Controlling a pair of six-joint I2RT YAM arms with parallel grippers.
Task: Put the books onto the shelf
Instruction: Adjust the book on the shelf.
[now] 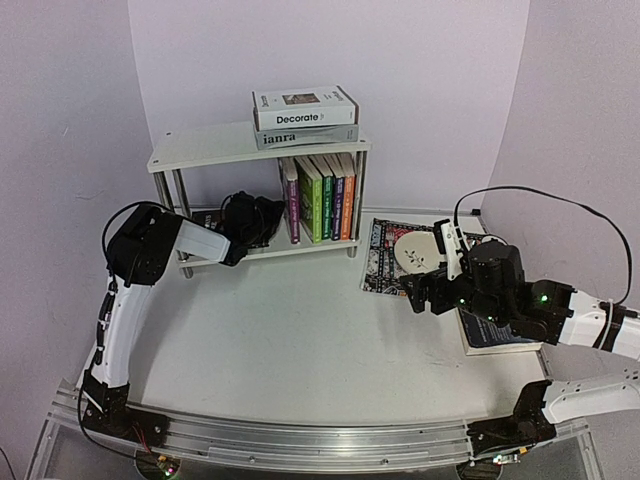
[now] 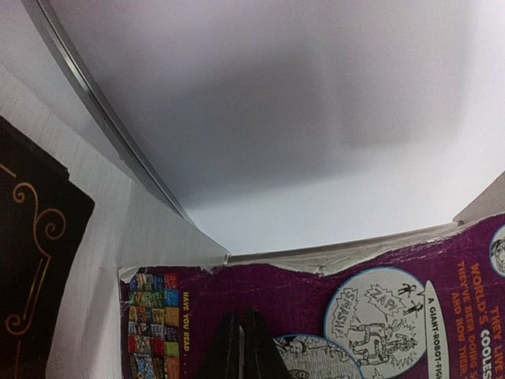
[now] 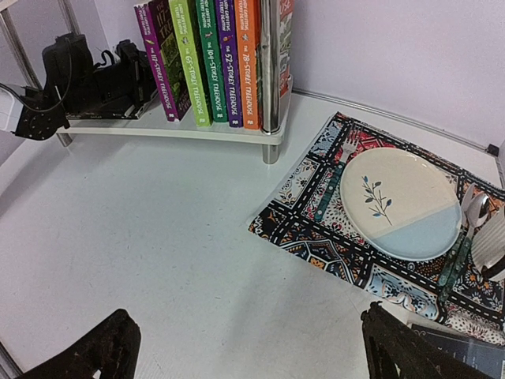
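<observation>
The white two-tier shelf (image 1: 200,148) stands at the back. On its top lie the white "Decorate" book (image 1: 305,104) and, under it, the grey "ianra" book (image 1: 300,137). Several colourful paperbacks (image 1: 322,196) stand upright on the lower tier. My left gripper (image 1: 272,216) reaches into that tier, shut, its fingers (image 2: 251,347) lying against the purple book's cover (image 2: 331,276). A dark book with gold curls (image 2: 31,260) shows to its left. My right gripper (image 1: 425,290) hangs open over bare table (image 3: 197,237). A navy book (image 1: 495,335) lies partly under the right arm.
A patterned placemat (image 1: 385,265) lies right of the shelf with a plate (image 3: 398,201), a fork (image 3: 331,185) and spoons (image 3: 465,229) on it. The shelf's chrome leg (image 3: 271,79) stands by the orange book. Walls close in behind and on both sides.
</observation>
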